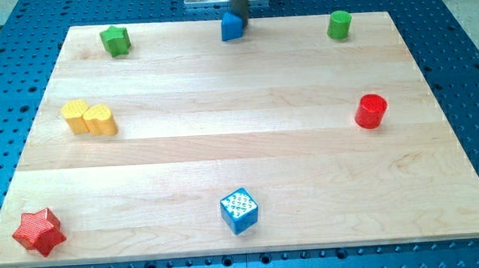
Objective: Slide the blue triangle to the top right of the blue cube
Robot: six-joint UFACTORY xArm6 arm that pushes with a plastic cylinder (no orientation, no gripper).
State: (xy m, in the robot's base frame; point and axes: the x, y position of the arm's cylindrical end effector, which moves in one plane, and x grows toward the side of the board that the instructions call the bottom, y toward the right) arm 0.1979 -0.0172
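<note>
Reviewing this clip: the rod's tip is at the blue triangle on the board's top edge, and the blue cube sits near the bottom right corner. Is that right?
Not quite. In the camera view my tip is at the blue triangle on the top edge, but the blue cube sits near the bottom edge's middle, not the bottom right corner.

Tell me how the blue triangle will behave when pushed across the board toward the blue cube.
The blue triangle looks rigid, low and flat-based, so it should slide, not roll or tip. Its slanted sides may make it rotate under an off-centre push. My tip sits at its upper right edge; the blue cube is far down the smooth wooden board.
</note>
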